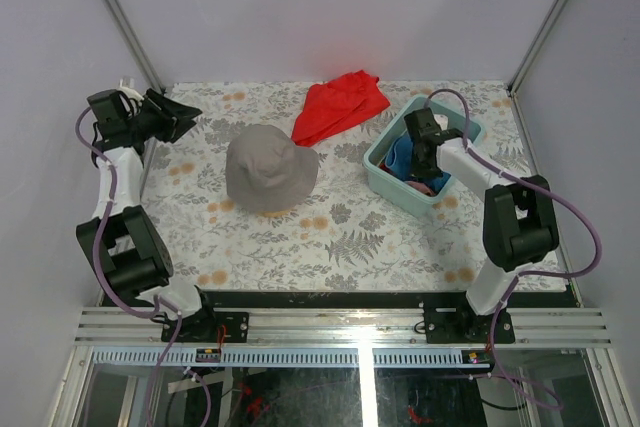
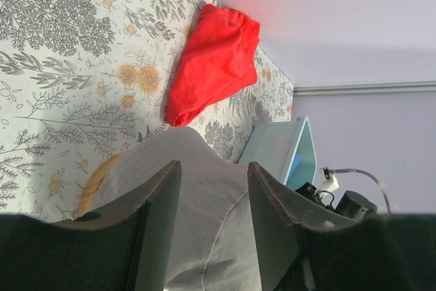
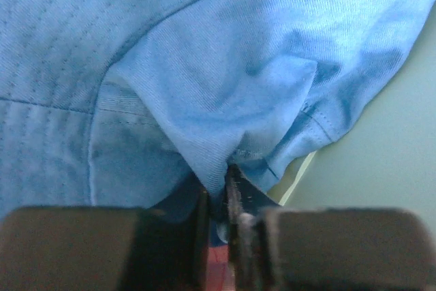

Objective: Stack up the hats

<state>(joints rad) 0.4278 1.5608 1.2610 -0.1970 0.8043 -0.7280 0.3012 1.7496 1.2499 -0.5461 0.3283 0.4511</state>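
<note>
One blue hat (image 3: 204, 66) — soft, creased.

Red cloth (image 1: 340, 107) beside teal bin (image 1: 395, 185)

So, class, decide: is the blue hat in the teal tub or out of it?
In: blue hat lies inside the teal tub, right gripper pinching its fabric.
</note>
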